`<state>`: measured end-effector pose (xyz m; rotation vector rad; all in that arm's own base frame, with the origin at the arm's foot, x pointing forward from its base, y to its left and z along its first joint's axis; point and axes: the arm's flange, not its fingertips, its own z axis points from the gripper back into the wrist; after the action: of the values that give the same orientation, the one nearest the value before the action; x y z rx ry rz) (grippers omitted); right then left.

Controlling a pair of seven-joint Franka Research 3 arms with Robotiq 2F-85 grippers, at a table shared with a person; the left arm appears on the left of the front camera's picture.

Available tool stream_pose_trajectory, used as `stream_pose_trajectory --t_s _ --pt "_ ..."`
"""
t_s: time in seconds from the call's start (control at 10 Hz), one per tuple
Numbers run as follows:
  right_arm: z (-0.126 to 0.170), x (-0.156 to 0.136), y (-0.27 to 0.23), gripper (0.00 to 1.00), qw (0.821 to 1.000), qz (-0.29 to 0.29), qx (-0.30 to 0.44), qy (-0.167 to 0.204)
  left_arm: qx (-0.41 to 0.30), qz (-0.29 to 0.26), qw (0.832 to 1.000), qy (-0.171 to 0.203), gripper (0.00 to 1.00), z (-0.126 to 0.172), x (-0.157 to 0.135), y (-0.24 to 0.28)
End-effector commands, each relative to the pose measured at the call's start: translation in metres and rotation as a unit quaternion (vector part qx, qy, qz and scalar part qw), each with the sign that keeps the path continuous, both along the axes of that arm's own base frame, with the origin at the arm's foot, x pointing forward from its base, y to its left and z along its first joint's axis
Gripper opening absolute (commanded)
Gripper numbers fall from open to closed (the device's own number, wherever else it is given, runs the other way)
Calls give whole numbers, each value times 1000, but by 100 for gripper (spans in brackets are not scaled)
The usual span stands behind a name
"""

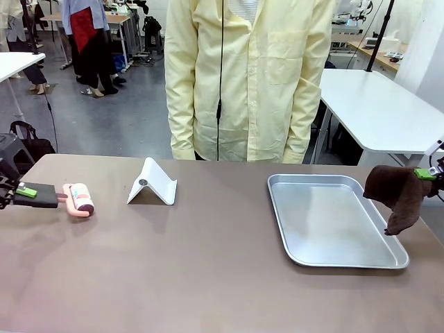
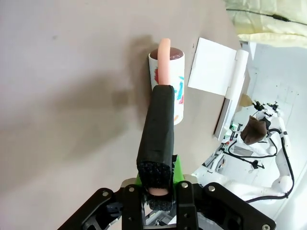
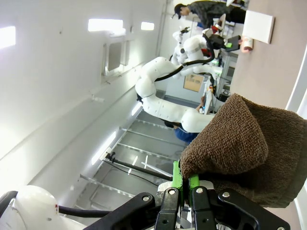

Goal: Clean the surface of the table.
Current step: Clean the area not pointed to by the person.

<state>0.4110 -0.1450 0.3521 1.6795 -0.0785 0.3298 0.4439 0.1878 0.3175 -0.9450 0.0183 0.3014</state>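
Left gripper (image 1: 26, 192): closed tight on the black foam handle (image 1: 41, 196) of a pink lint roller (image 1: 78, 199).
Right gripper (image 1: 424, 175): pinched narrow on a bunched brown cloth (image 1: 394, 196), green pads pressed against the fabric.
Table (image 1: 208, 277): wide brown-grey top spanning the whole foreground, from the robot's side to the person at the far edge.
Roller position: low at the table's left side, shadow right under it; contact with the top unclear.
Cloth position: hanging off the pads at the table's right side, lower tip by the tray's right rim.
Tray (image 1: 279, 208): silver, rectangular, flat on the right half.
Stand (image 1: 152, 182): white folded piece, left of centre, between roller and tray.
Person (image 1: 250, 76): pale yellow shirt, standing just behind the far edge.
Beyond: white-topped table (image 1: 381, 104) at far right.
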Motion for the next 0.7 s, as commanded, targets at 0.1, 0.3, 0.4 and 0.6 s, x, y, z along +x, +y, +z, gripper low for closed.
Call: stream_pose_trajectory --t_s 0.1,0.3,0.4,0.6 --pt "6 3 -1 6 1000 -3 5 7 14 1 1000 6 22 -6 21 -12" --pt "6 3 -1 6 1000 -3 5 7 -31 -4 998 -52 22 22 9 -22" --pt "6 3 -1 6 1000 -3 5 7 -52 -14 994 -90 22 41 -12 -26" --pt "6 3 -1 6 1000 -3 5 7 -72 -50 986 -141 22 76 -76 -29"
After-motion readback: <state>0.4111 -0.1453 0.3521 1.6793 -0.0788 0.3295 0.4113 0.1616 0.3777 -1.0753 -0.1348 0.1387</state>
